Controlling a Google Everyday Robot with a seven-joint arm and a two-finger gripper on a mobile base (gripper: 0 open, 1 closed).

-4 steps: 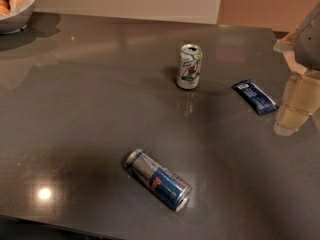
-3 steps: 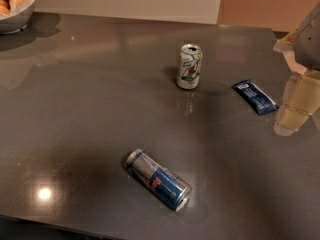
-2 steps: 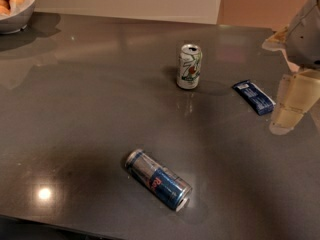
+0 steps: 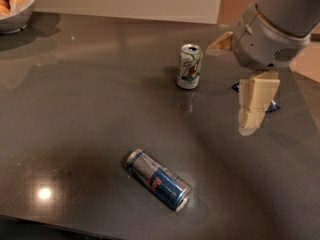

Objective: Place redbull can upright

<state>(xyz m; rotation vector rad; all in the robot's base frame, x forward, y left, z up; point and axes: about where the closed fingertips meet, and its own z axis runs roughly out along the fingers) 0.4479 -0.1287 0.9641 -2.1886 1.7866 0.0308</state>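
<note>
two cans sit on the counter [image 4: 85, 109], and only the white-and-green can [image 4: 189, 66], far of centre, stands upright. the redbull can [image 4: 158, 179] lies on its side at the near middle, with its long axis running from far left to near right. nothing touches it. the end effector [image 4: 257, 100] hangs over the right part of the counter, to the right of the white-and-green can and well apart from the redbull can. it carries nothing that i can see, and whether it is spread or pressed together i cannot tell. a blue packet [image 4: 272, 106] shows only partly from behind it, and a bowl [image 4: 14, 23] sits at the far left corner. i judge the task to be at the reach step, with no grasp made. the next move calls for bringing the end effector toward the near left, down over the redbull can, and turning it to close across the can's narrow body rather than along its length. the round can may roll if it is nudged off centre.
</note>
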